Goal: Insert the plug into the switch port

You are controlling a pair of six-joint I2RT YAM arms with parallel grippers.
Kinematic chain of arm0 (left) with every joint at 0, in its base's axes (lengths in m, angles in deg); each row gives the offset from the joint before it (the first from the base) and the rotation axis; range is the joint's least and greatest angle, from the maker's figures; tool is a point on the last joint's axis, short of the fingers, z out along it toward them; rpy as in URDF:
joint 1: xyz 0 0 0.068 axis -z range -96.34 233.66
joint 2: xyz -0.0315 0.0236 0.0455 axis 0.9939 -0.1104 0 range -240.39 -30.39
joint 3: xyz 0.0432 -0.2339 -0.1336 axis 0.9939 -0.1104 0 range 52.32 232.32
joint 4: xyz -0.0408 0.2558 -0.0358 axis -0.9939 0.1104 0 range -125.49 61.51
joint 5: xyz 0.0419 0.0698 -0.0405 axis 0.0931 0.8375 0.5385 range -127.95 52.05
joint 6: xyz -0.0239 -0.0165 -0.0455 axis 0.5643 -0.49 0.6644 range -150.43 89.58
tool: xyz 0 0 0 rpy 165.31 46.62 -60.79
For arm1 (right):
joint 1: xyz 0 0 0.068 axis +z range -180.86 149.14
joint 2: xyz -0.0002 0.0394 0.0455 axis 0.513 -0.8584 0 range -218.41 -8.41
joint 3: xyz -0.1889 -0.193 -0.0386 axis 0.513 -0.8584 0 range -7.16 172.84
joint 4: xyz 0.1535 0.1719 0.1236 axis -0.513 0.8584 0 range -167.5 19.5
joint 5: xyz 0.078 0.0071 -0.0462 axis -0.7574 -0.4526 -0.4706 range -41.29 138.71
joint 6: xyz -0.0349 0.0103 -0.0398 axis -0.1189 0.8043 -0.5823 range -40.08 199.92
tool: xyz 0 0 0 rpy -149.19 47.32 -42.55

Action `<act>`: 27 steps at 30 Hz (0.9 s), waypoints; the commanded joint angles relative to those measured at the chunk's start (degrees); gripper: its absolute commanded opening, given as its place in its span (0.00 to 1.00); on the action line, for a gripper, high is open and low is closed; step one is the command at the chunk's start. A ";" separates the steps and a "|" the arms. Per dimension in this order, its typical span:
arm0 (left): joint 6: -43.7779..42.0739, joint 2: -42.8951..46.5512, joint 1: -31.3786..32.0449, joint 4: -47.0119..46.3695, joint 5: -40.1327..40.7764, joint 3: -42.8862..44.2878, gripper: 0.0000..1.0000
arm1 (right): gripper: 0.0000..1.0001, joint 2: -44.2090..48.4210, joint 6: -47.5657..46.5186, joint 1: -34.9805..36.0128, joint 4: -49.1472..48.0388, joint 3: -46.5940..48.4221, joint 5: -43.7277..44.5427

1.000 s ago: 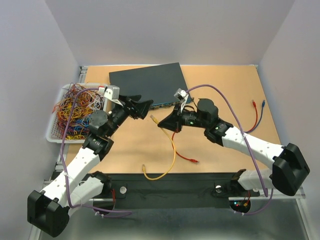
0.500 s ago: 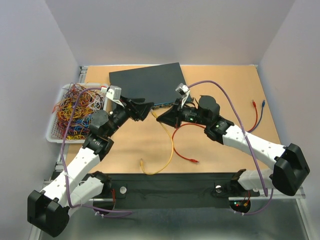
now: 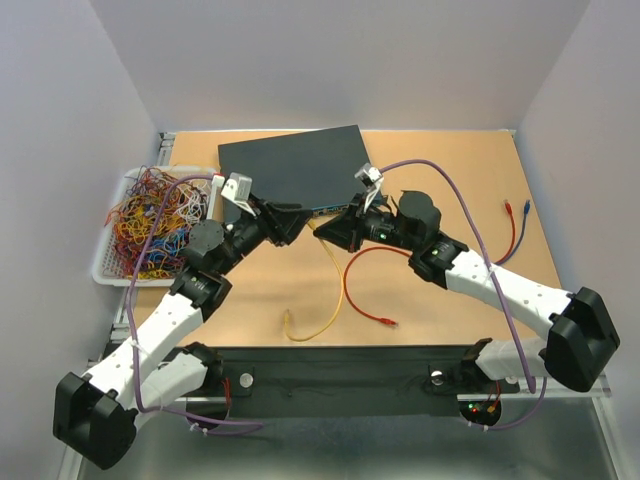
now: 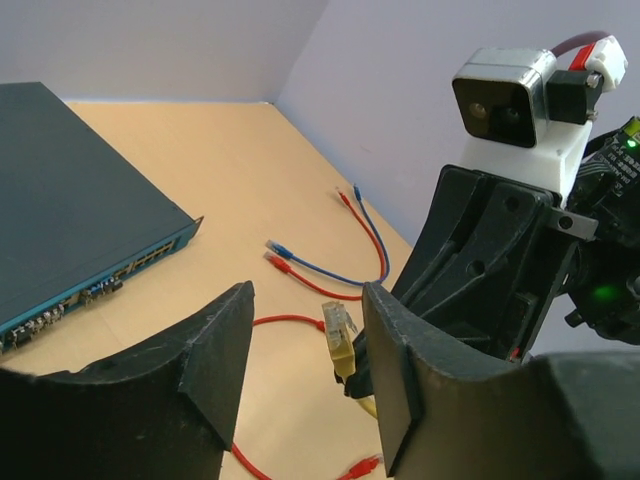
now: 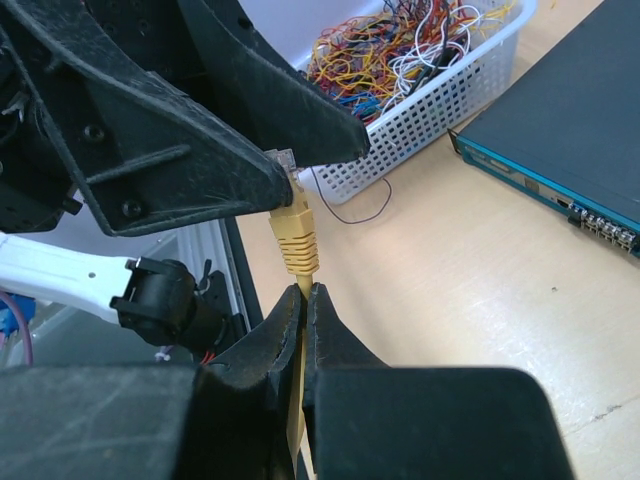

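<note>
Here, pale walls enclose the tan tabletop bearing the switch.

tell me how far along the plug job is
Done: right pincer has the yellow cable pinched just behind its plug, lifted. In hand: the left pincer straddles that plug, jaws open. Left: seat it in a switch port; none holds it yet.

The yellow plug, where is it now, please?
In wrist views the yellow plug hovers before the switch, between the left gripper's open fingers, cable pinched by the right gripper.
</note>
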 commanded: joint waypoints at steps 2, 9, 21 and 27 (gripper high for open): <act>0.21 -0.08 0.95 -2.15 -0.10 -0.88 0.47 | 0.00 2.58 1.18 0.61 -4.43 2.02 0.94; 0.47 -0.69 1.22 -2.15 0.52 -0.35 0.04 | 0.00 3.81 1.09 0.52 -3.99 0.88 1.46; 6.09 -1.83 1.39 0.30 3.42 1.93 0.00 | 0.66 8.38 -13.05 0.96 8.74 4.65 10.33; 11.64 -3.33 2.27 2.24 4.83 4.04 0.00 | 0.49 6.19 -20.43 4.21 15.17 8.70 18.15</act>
